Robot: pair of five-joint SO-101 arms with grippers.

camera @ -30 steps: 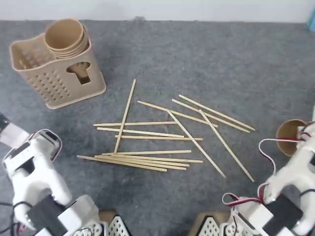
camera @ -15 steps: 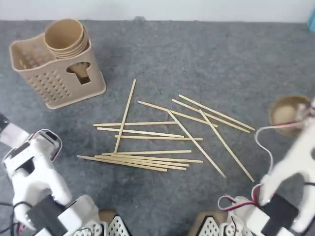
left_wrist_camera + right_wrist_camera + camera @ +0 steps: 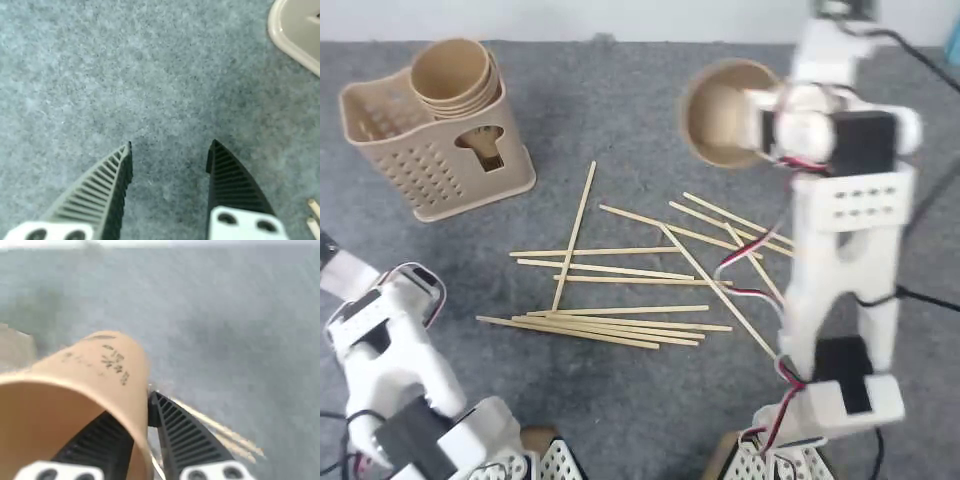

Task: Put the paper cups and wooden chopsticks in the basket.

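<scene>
My right gripper [image 3: 760, 115] is raised high over the carpet and shut on the rim of a brown paper cup [image 3: 720, 112], whose mouth faces up. In the right wrist view that paper cup [image 3: 75, 400] sits with its wall between the two fingers [image 3: 180, 440]. The beige basket [image 3: 425, 160] stands at the far left with a stack of paper cups [image 3: 455, 75] inside. Several wooden chopsticks [image 3: 620, 275] lie scattered on the carpet in the middle. My left gripper [image 3: 170, 150] is open just above bare carpet at the near left.
The grey carpet [image 3: 620, 110] covers the whole table. The left arm's body [image 3: 390, 370] occupies the near left corner, and the right arm's base [image 3: 820, 400] the near right. A pale curved edge [image 3: 295, 30] shows in the left wrist view.
The right arm has lifted the paper cup from the right edge of the carpet and swung it up and leftward, over the far chopsticks. The left arm has stayed still.
</scene>
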